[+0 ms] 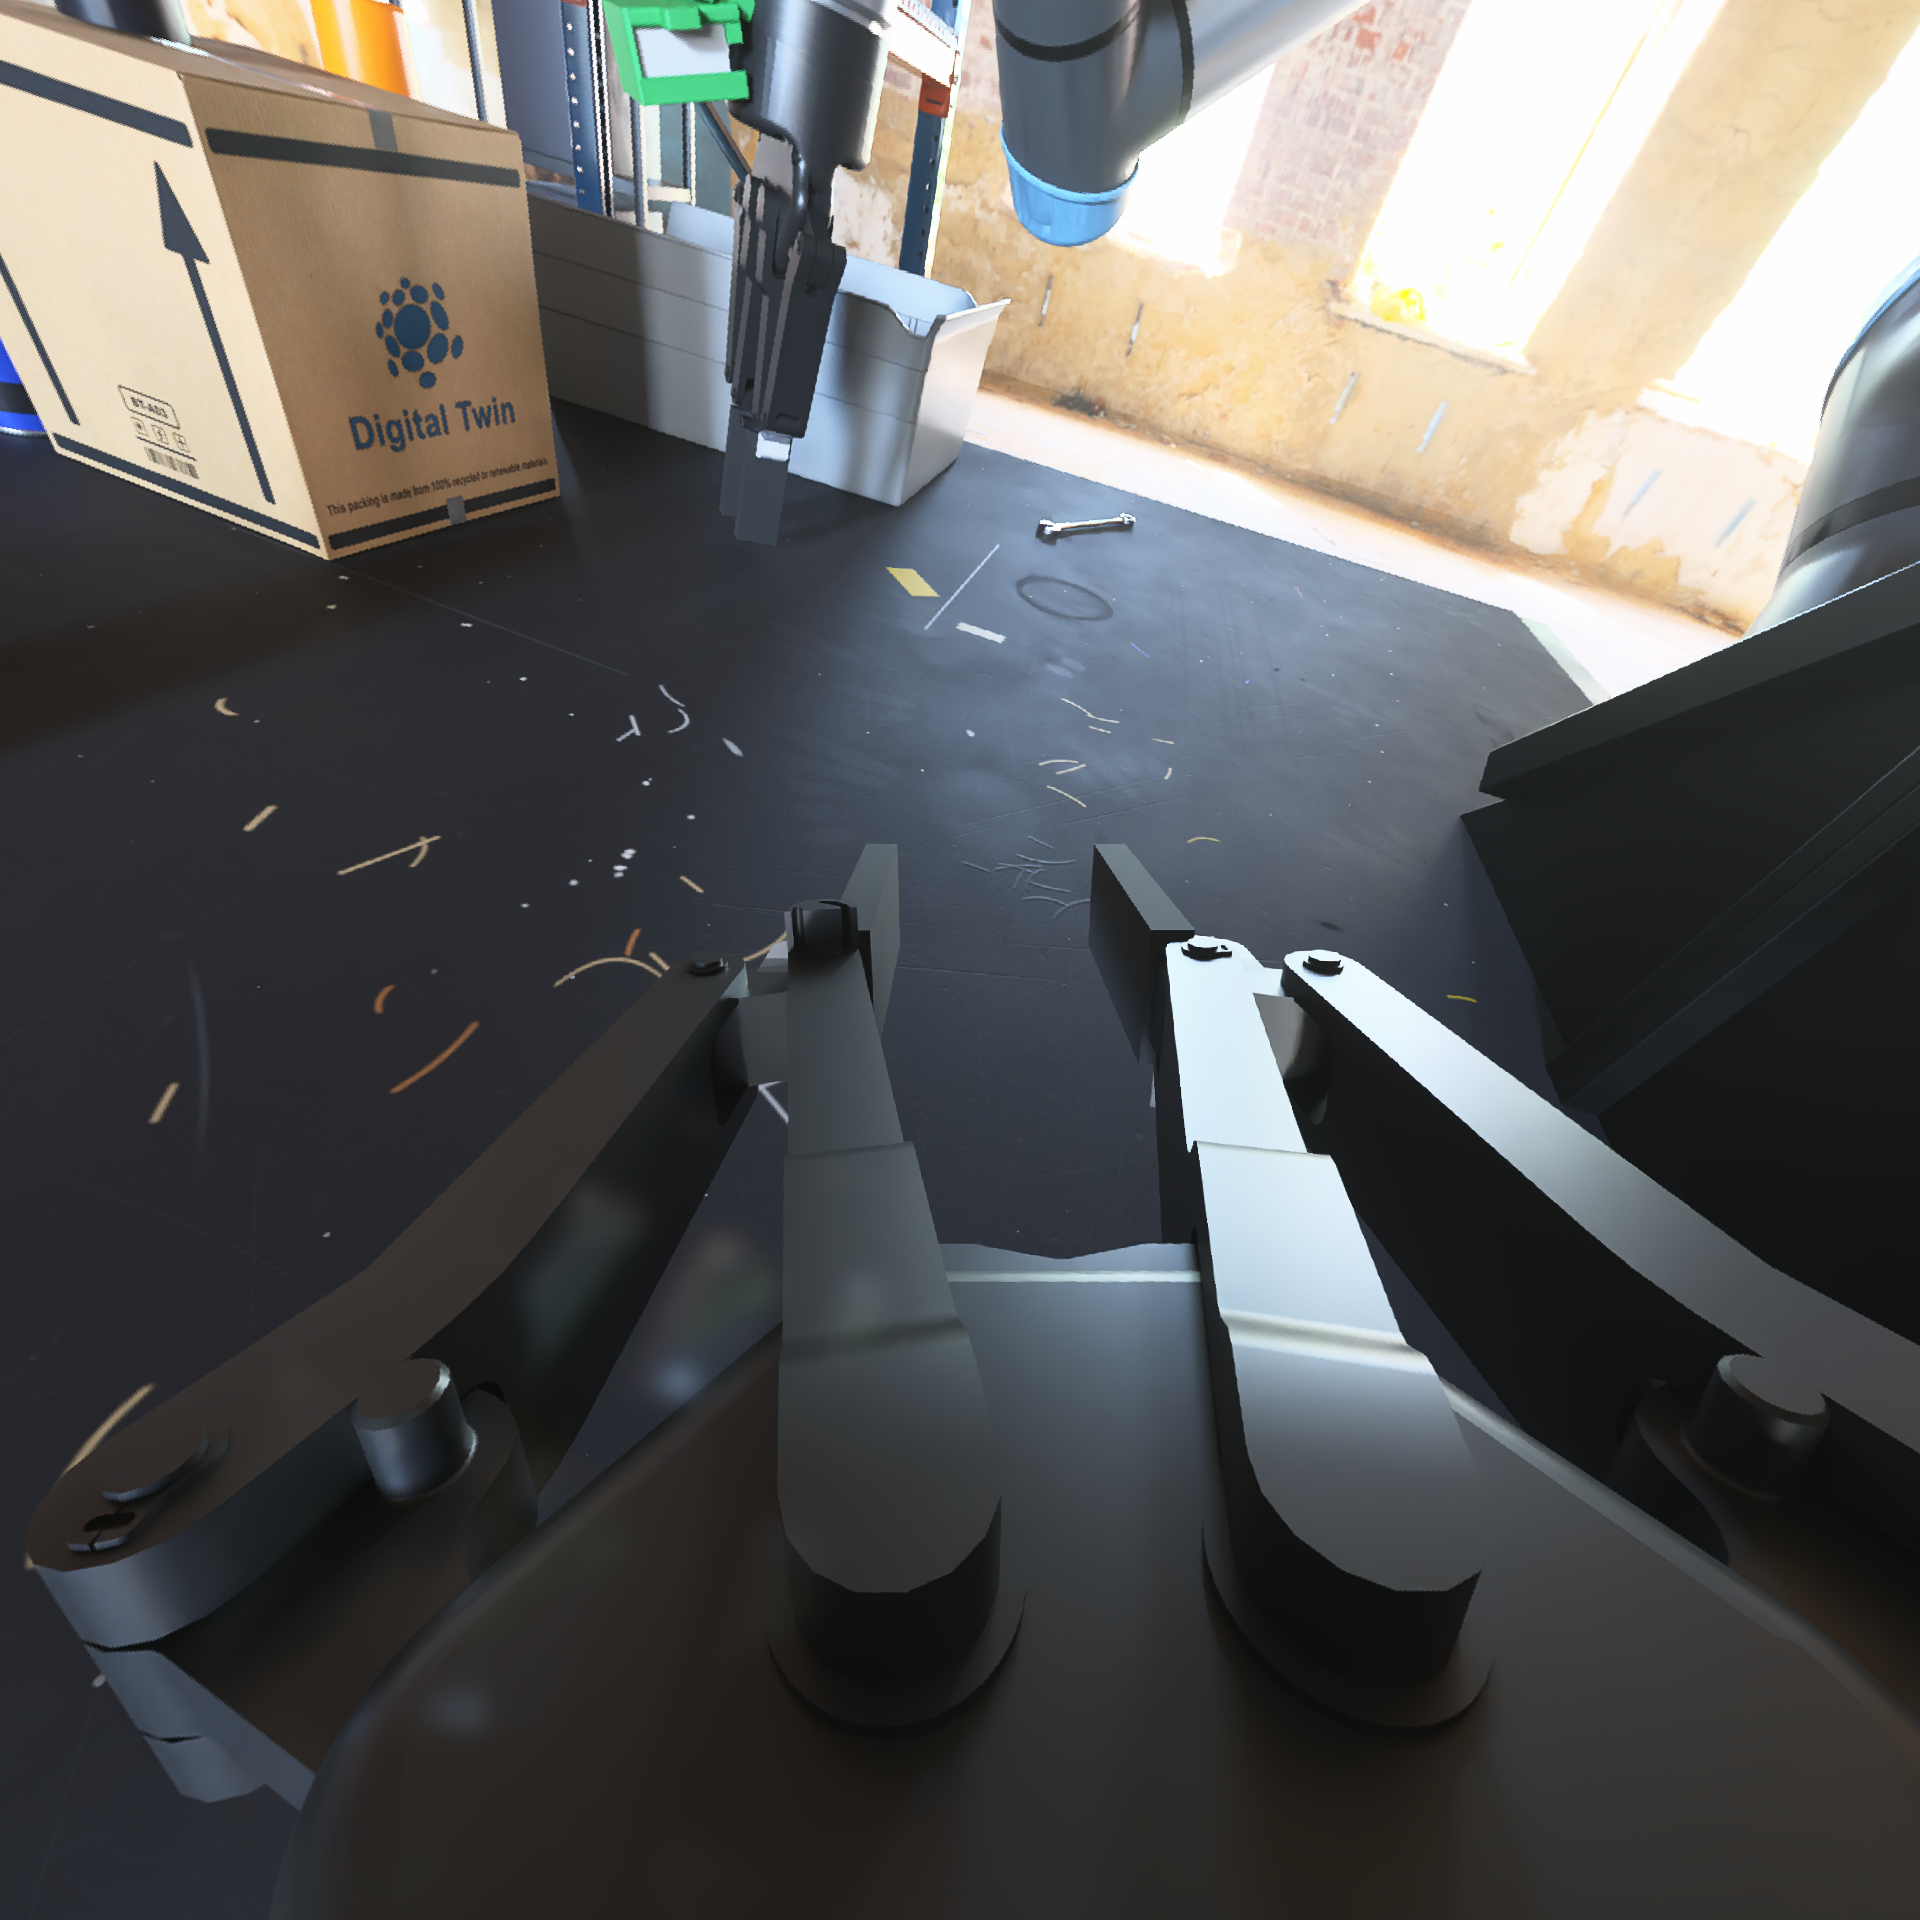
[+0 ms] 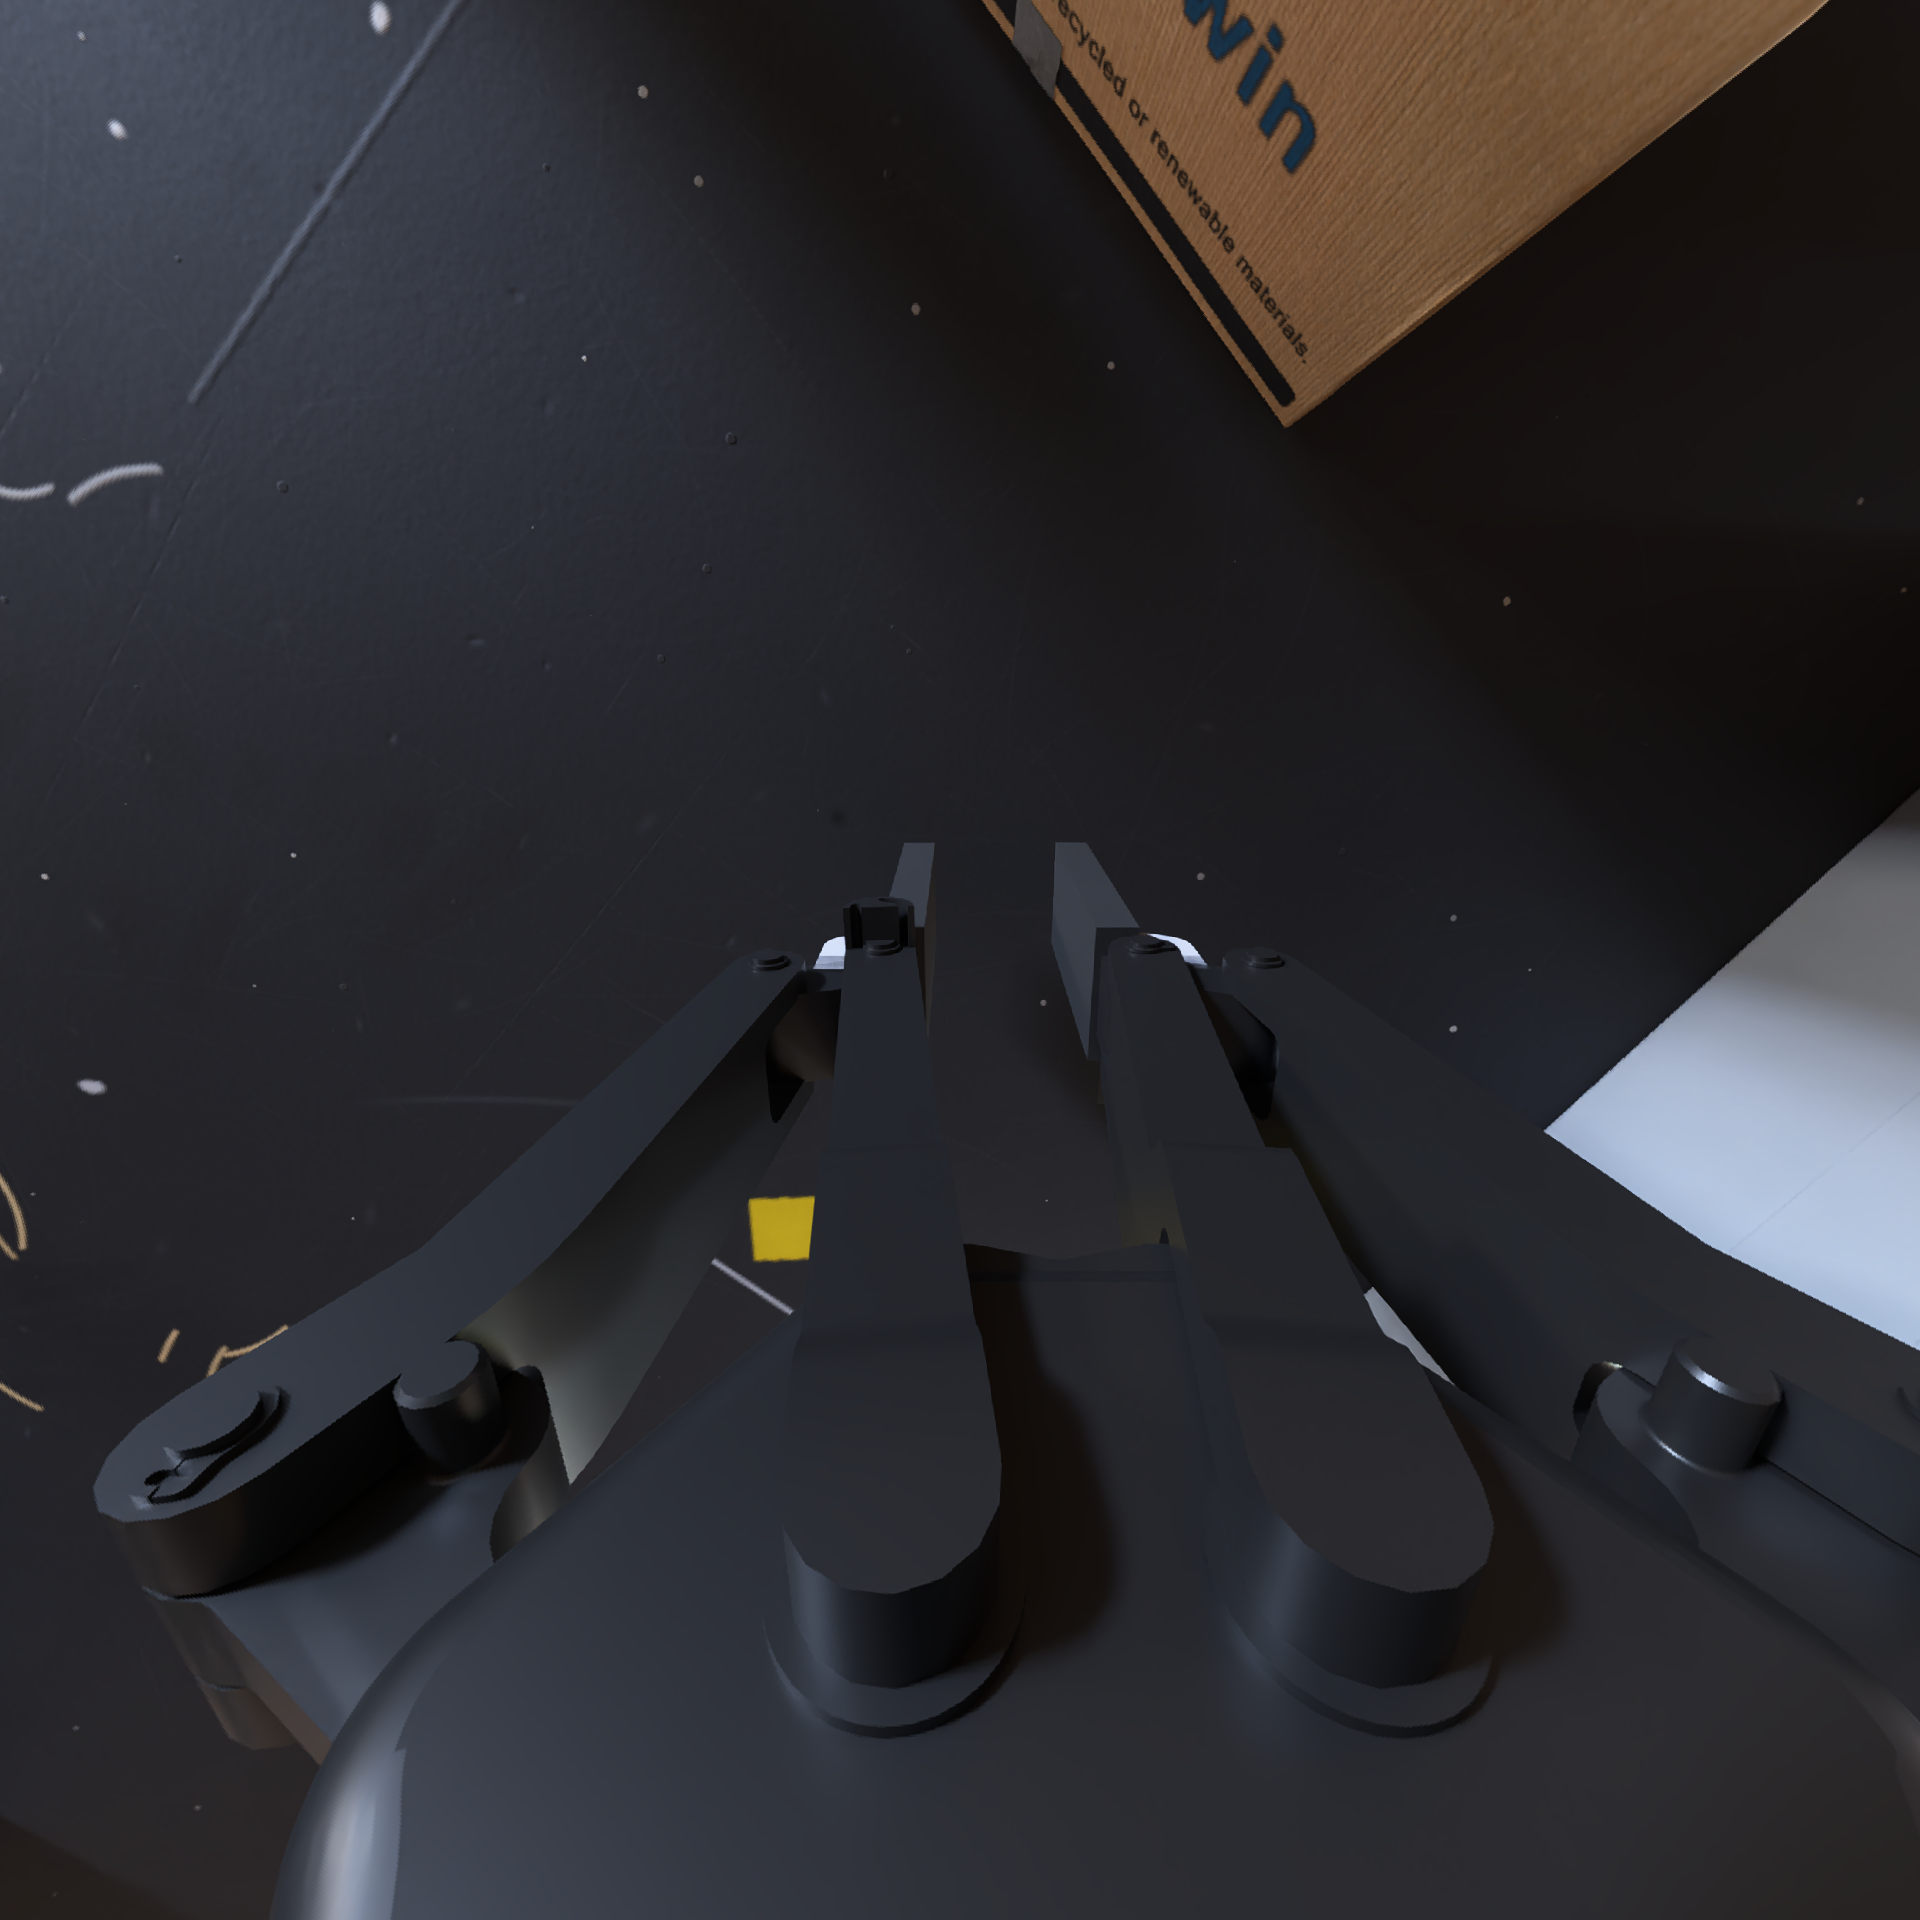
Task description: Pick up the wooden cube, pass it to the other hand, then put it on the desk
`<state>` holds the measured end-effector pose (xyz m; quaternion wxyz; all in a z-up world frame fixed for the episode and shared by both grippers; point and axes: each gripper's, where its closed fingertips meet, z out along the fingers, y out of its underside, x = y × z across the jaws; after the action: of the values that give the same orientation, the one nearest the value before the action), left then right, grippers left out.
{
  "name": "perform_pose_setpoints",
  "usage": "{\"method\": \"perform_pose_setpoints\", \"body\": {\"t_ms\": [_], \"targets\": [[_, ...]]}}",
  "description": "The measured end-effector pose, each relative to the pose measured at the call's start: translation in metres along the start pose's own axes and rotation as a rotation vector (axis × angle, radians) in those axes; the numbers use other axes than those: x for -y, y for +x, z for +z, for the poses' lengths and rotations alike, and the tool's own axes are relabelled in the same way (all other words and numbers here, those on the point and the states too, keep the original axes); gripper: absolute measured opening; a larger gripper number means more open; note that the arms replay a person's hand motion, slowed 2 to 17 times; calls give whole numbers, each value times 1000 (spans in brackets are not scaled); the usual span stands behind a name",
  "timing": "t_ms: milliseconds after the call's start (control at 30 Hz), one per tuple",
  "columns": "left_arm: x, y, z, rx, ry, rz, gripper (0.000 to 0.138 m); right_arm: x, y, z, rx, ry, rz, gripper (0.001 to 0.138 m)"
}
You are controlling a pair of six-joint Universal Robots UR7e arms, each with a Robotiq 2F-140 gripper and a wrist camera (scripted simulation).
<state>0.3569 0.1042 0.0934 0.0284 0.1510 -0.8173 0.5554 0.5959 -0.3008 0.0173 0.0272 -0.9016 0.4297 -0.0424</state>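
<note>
No wooden cube shows in either view. My left gripper (image 1: pixel 992 862) hangs low over the dark desk (image 1: pixel 520 727), its jaws a modest gap apart with nothing between them. My right gripper (image 2: pixel 992 862) points down at the desk (image 2: pixel 520 623), its jaws a narrow gap apart and empty. It also shows in the left wrist view (image 1: pixel 756 499), hanging upright at the far side of the desk between the cardboard box and the grey bin.
A cardboard box (image 1: pixel 312 312) stands at the far left and shows near the right gripper too (image 2: pixel 1455 156). A grey bin (image 1: pixel 894 384) sits behind it. A wrench (image 1: pixel 1086 526) and a yellow mark (image 1: pixel 912 582) lie farther back. A dark raised block (image 1: pixel 1714 883) stands at the right.
</note>
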Motion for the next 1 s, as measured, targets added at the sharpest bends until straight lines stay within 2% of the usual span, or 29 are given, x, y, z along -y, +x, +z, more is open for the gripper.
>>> {"method": "perform_pose_setpoints", "body": {"t_ms": [400,700,1000], "targets": [[0,-2,-1,5,4,-2,50,1,1,0,-10,10,-1,31],[0,-4,-1,20,3,-3,50,5,2,-1,-25,47,-1,31],[0,-6,-1,32,4,0,57,8,2,-9,-43,101,24,49]]}}
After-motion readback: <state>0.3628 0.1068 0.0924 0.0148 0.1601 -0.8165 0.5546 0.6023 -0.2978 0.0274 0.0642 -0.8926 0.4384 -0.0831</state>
